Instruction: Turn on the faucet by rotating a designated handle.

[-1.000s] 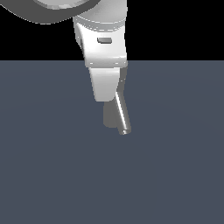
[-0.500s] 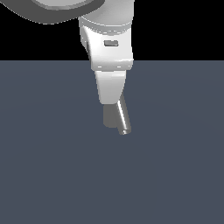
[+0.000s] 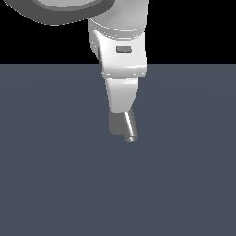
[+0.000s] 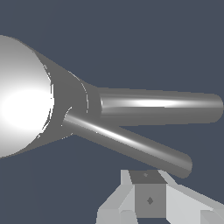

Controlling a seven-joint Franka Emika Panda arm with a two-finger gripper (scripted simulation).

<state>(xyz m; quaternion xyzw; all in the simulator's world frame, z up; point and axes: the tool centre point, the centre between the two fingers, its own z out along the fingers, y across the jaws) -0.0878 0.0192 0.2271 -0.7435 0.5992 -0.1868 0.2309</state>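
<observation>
The faucet is a grey metallic column, mostly covered by my white arm in the exterior view; its slanted handle sticks out below. The wrist view shows its bright round cap, the thick spout, and the thinner handle running from the cap toward my gripper. My gripper hangs off to the side of the faucet top. Its fingers appear together with no gap, holding nothing. They lie just beside the handle's free end; I cannot tell if they touch it.
A flat dark blue-grey floor surrounds the faucet on all sides, with a black backdrop above it. No other objects show.
My arm has shifted slightly toward the exterior view's right and a little lower. The spout has hardly moved.
</observation>
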